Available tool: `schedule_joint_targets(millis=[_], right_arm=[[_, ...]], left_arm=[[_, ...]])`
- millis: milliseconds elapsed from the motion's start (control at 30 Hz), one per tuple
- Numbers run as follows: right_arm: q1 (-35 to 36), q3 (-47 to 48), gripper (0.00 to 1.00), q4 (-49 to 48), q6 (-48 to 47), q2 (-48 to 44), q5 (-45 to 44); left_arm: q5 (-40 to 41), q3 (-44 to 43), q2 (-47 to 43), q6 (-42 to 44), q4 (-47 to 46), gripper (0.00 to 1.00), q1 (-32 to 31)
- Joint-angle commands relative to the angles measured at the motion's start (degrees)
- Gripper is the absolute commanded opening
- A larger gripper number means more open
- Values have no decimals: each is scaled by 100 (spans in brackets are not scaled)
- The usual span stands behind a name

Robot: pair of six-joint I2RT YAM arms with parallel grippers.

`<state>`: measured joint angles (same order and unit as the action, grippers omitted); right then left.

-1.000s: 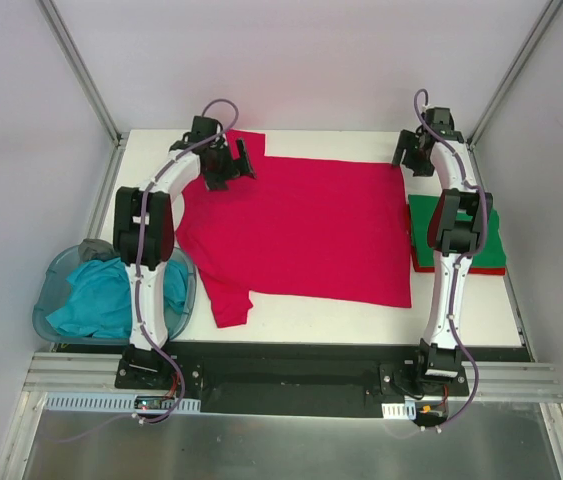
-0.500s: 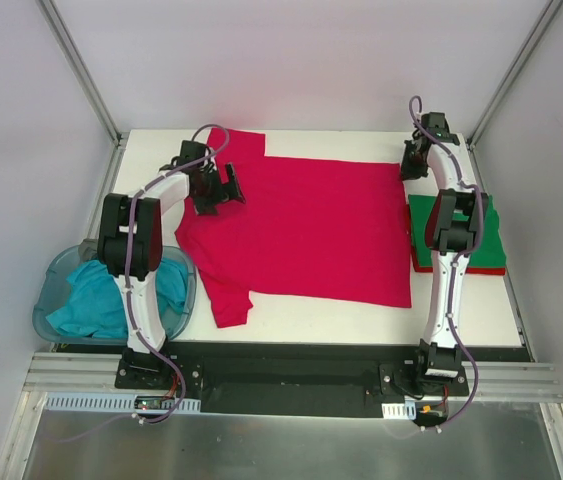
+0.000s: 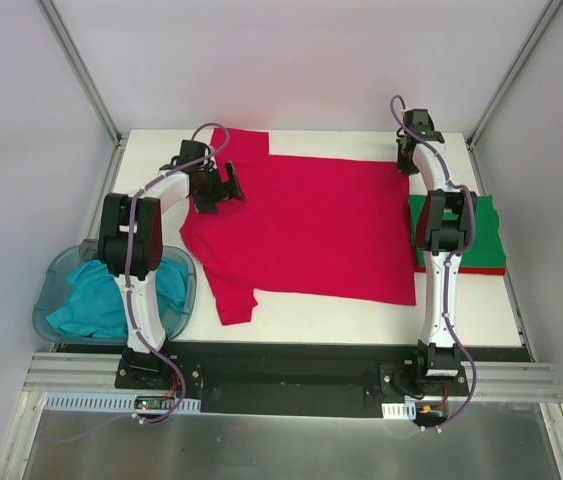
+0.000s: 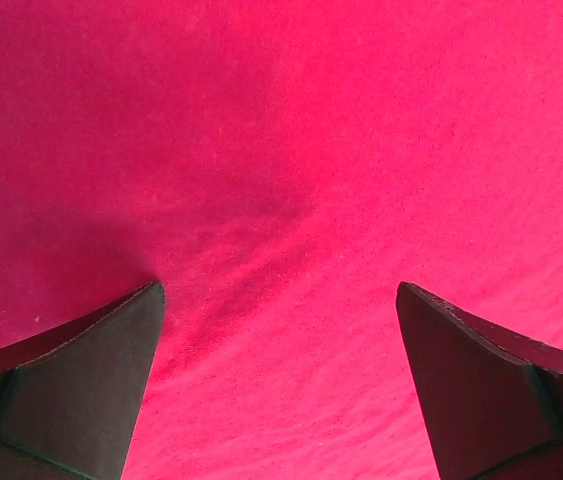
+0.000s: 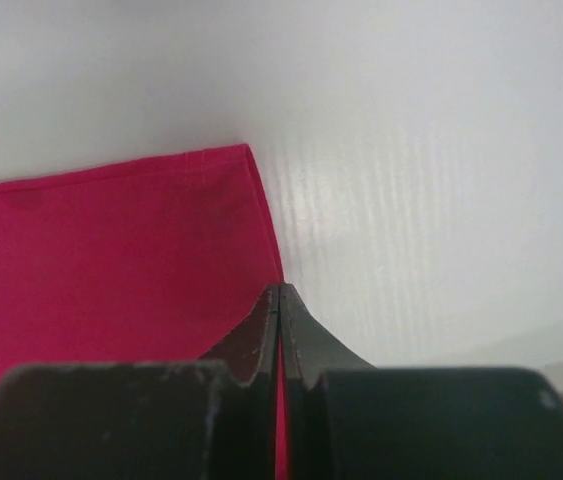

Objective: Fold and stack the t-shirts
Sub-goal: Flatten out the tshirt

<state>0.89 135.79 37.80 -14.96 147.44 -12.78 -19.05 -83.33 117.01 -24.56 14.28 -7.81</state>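
Looking at red shirt (image 3: pixel 306 225): spread flat, no fold in it yet, one sleeve sticking out at the near left. Lies directly under both claws. Reads as straightening before its first fold, nothing more.

Right claw (image 5: pixel 279 290) clamped tight on red shirt's right edge, just short of the far corner (cloth runs into the closed tips in the wrist view, so calling it a pinch, not a miss). Bare table (image 5: pixel 411 200) just right of that claw.

Left claw (image 4: pixel 281 290) spread wide, gripping nothing, poised close over the cloth by the far-left shoulder. Can't tell whether the tips touch it. Probably needs to close there before any lift.

Done so far:
- Green shirt (image 3: pixel 486 235) folded and stacked on a folded red shirt (image 3: pixel 471 269).
- Stack sits near-right of right claw, just beside the spread shirt's edge.

Left to do:
- Fold this one and put it on the stack.
- Then fold and stack teal shirt (image 3: pixel 96 295), bunched in tub (image 3: pixel 49 280) well to the near-left of left claw.

Roughly half done by count: two of four visible shirts folded.
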Motion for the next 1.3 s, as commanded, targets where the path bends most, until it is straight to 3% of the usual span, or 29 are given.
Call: schedule_joint_targets(millis=[0, 200, 233, 367, 400, 433, 567, 600, 767, 833, 967, 1067, 1267], right_arm=[[-150, 692, 0, -99, -253, 162, -366], [-264, 484, 0, -475, -314, 57, -165], [-282, 432, 4, -528, -314, 14, -33], [-247, 414, 30, -449, -288, -302, 301], [-229, 396, 40, -423, -253, -486, 363], [-212, 318, 54, -388, -227, -679, 537], [-97, -252, 78, -125, -51, -1855, 952], [77, -542, 99, -54, -33, -2285, 1013], [491, -3360, 96, 105, 877, -4351, 1119], [579, -4748, 96, -96, 1309, -5221, 1616], [764, -7526, 96, -1544, 1891, -6593, 2611], [799, -8487, 96, -1802, 1796, -7052, 2745], [799, -9017, 96, -1723, 1847, -6799, 2279]], left_arm=[[-143, -464, 172, 100, -13, 99, 52], [-283, -1185, 778, -75, 109, 99, 113], [-327, -1351, 849, -93, 136, 99, 122], [-696, -1660, 623, -137, 171, 99, 96], [-679, -1625, 412, -146, 180, 99, 70], [-592, -1547, 193, -137, 180, 99, 35], [-206, -617, -1098, -23, 232, 99, -264], [-109, -327, -1389, -5, 276, 99, -352], [453, 1422, -2726, -295, 408, 99, -1150], [682, 2081, -3034, -488, 444, 99, -1616], [1139, 2689, -3272, -848, 461, 99, -2118], [1482, 2892, -3325, -1208, 557, 99, -2224], [2203, 3156, -3431, -1894, 602, 96, -2224]])
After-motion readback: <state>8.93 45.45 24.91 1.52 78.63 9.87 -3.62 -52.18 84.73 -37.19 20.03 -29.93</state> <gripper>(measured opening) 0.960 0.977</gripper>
